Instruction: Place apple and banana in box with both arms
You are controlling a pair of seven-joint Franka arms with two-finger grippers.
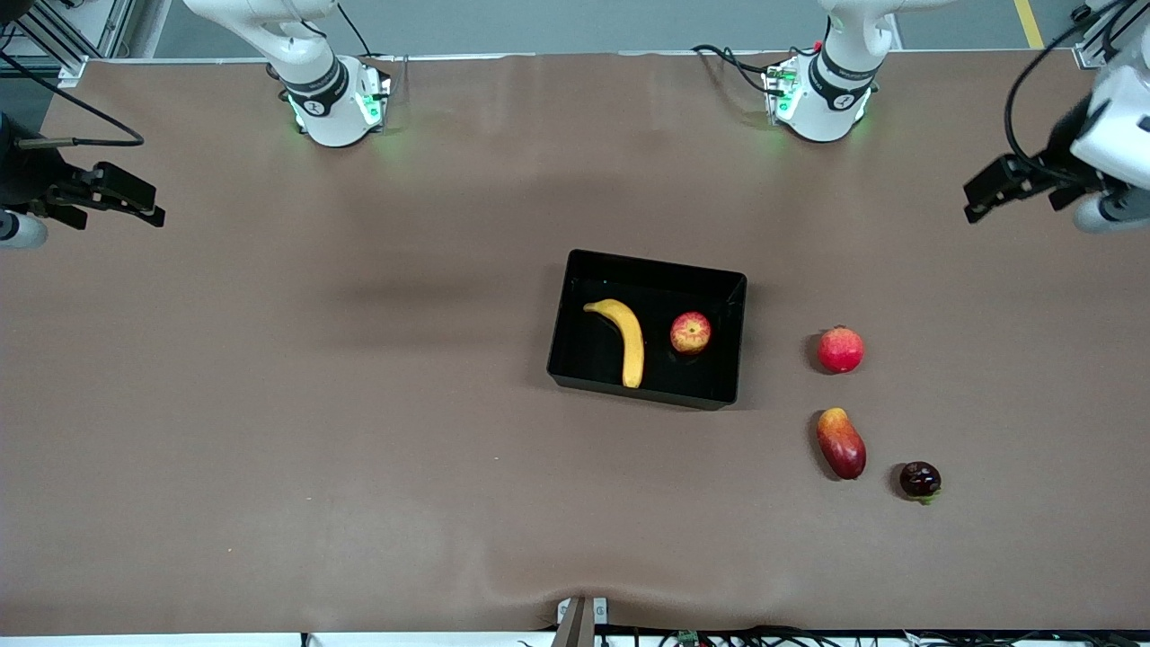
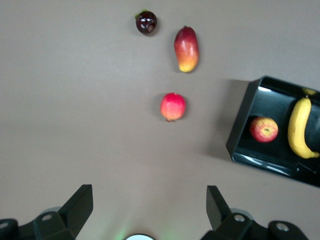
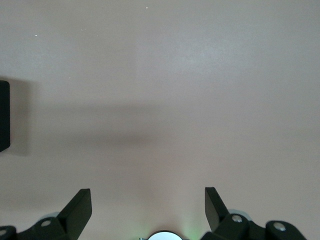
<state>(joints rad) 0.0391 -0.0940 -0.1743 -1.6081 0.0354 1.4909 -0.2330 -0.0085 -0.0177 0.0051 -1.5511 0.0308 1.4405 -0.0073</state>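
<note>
While both pincers hover wide, table (image 1: 359, 404) open

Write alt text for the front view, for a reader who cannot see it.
A black box mid-table holds the banana and the apple side by side. A deep-red fruit, a mango and a dark fruit lie toward the left arm's end. The left claw and right claw wait empty at the table's ends.

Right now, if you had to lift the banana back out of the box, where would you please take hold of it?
I would grip the banana at its middle, from straight above, tool fingers across its narrow width. It lies flat in the box with its length running toward the front camera, apart from the apple, so there is room either side.
</note>
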